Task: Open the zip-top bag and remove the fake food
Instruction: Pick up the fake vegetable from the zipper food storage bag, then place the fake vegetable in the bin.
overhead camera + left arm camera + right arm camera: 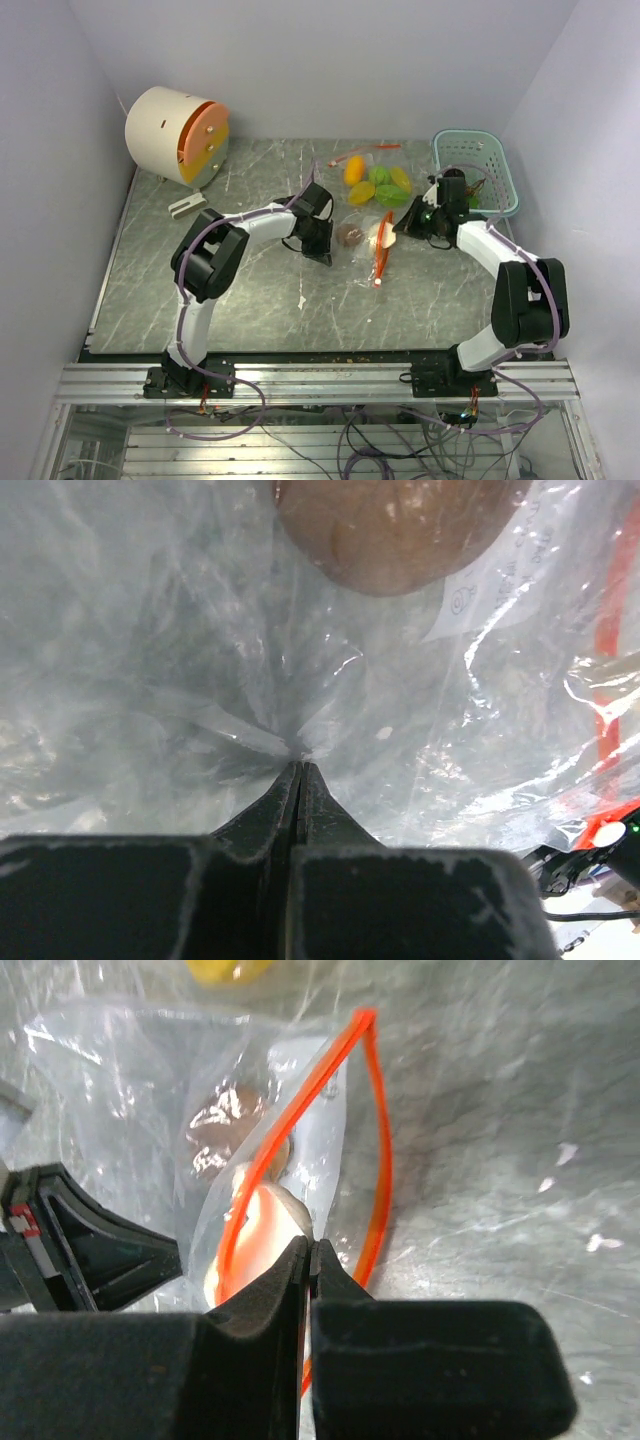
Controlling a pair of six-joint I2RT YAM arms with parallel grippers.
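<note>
Left claw pinches the bag by its wall, right claw is shut at the white food piece in its open mouth; a brown mushroom sits inside, fruits seemingly already out

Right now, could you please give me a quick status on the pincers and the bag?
Left pincer shut on zip-top bag, right pincer shut at white food piece. Zip strip parted; brown lump inside. Nothing blocking.

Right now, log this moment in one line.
left gripper: shut on bag | right gripper: shut at white food piece | zip: open | brown piece: in bag | fruit: outside bag
</note>
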